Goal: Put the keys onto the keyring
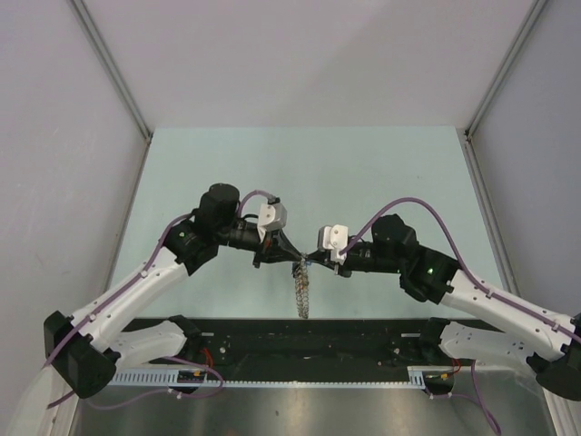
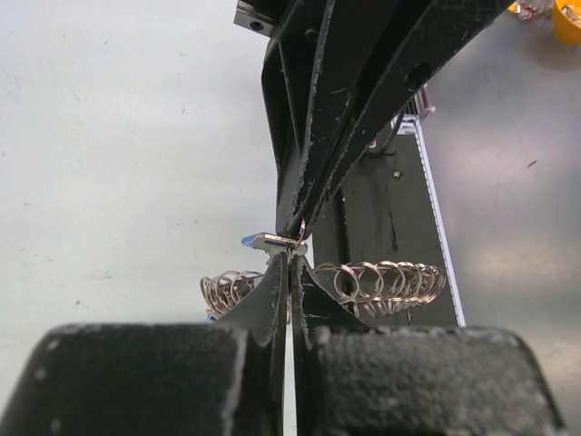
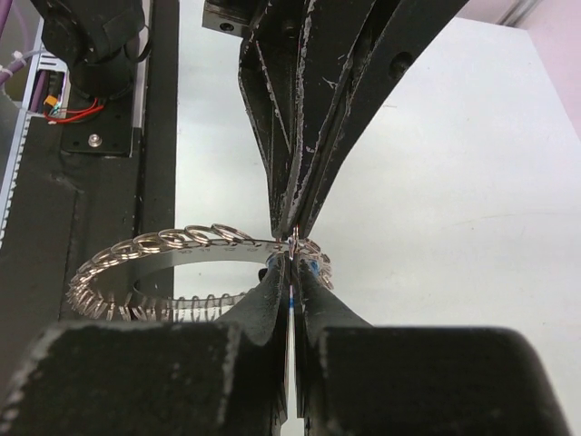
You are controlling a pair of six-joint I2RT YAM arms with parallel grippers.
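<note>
My two grippers meet tip to tip above the middle of the table. The keyring (image 1: pixel 302 292), a silver ring edged with coiled loops, hangs down from where they meet. My left gripper (image 1: pixel 297 260) (image 2: pixel 289 262) is shut on the keyring (image 2: pixel 390 282), whose loops spread to either side of its fingers. My right gripper (image 1: pixel 311 258) (image 3: pixel 292 256) is shut on a blue-headed key (image 3: pixel 291 300), seen as a blue sliver between its fingers. That key (image 2: pixel 263 241) juts out sideways at the tips. In the right wrist view the keyring (image 3: pixel 163 243) extends to the left. Another key, a dark blue one, hangs at the top of the keyring.
The pale green table (image 1: pixel 300 173) lies under both arms, with grey walls on three sides. A black rail (image 1: pixel 300 336) runs along the near edge between the arm bases. Something yellow (image 2: pixel 567 23) sits at the far corner in the left wrist view.
</note>
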